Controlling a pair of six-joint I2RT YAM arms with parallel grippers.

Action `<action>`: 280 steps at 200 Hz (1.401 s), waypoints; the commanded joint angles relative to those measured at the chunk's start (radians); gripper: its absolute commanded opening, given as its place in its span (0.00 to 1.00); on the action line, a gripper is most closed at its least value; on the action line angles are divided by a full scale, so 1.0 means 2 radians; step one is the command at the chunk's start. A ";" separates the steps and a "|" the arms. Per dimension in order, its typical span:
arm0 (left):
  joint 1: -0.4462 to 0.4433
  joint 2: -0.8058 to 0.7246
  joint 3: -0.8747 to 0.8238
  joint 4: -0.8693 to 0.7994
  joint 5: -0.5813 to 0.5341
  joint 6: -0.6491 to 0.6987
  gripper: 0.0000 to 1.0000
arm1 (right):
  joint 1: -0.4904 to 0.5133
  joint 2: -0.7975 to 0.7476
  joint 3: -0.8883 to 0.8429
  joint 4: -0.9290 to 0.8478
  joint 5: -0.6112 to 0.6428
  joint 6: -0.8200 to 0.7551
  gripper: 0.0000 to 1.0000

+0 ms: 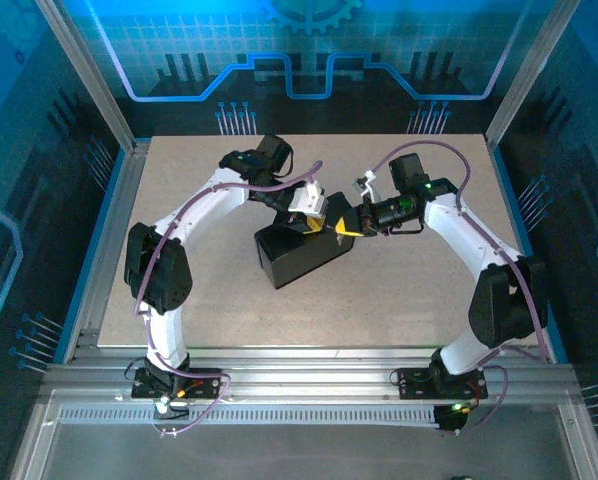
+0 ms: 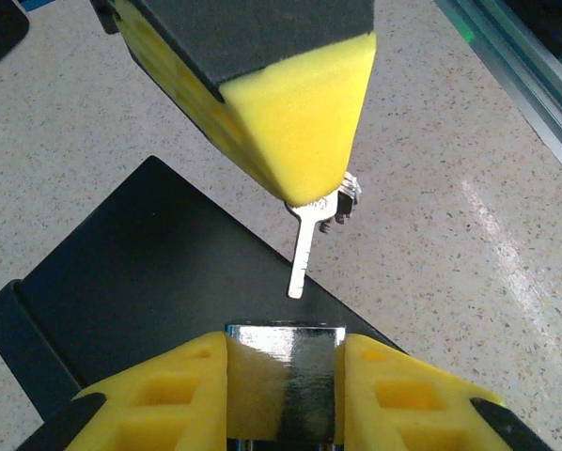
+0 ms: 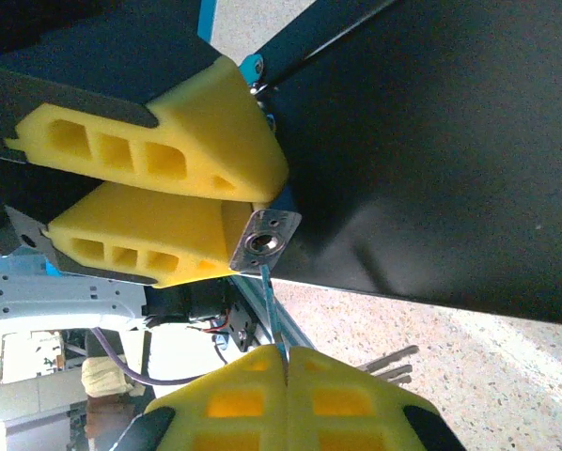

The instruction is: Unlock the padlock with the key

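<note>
Near the middle of the table, a dark box (image 1: 299,258) lies at an angle on the speckled surface (image 1: 399,300), and the two grippers meet just above its far end. The left gripper (image 2: 284,348) has its yellow jaws only partly apart, because they clamp the small silvery padlock (image 2: 284,381) between them. The keyhole (image 3: 265,241) faces the other arm. The right gripper (image 3: 286,355) has its jaws pressed fully together on the thin key (image 2: 302,254), and some spare keys (image 3: 389,362) hang beside its pads. The key points straight to the padlock and its tip is just beside the keyhole, but it is judged not yet inserted. Both pick-ups seem done and the alignment is nearly done. Pushing the key in, turning it and freeing the shackle are left. No brand, label or writing can be read on the padlock, the key or the box, and the blue back wall (image 1: 309,50) shows graphics without words
</note>
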 commanded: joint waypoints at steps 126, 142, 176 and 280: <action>0.004 -0.038 -0.020 0.023 0.034 -0.002 0.18 | 0.012 0.017 0.020 0.001 -0.027 -0.003 0.00; 0.004 -0.039 -0.021 0.023 0.034 -0.002 0.18 | 0.012 0.016 0.019 0.002 -0.024 -0.003 0.00; 0.004 -0.044 -0.027 0.026 0.033 -0.001 0.18 | 0.009 0.015 0.018 0.003 -0.020 -0.001 0.00; 0.002 -0.050 -0.030 0.033 0.034 -0.004 0.18 | 0.022 0.028 0.034 -0.001 -0.023 -0.003 0.00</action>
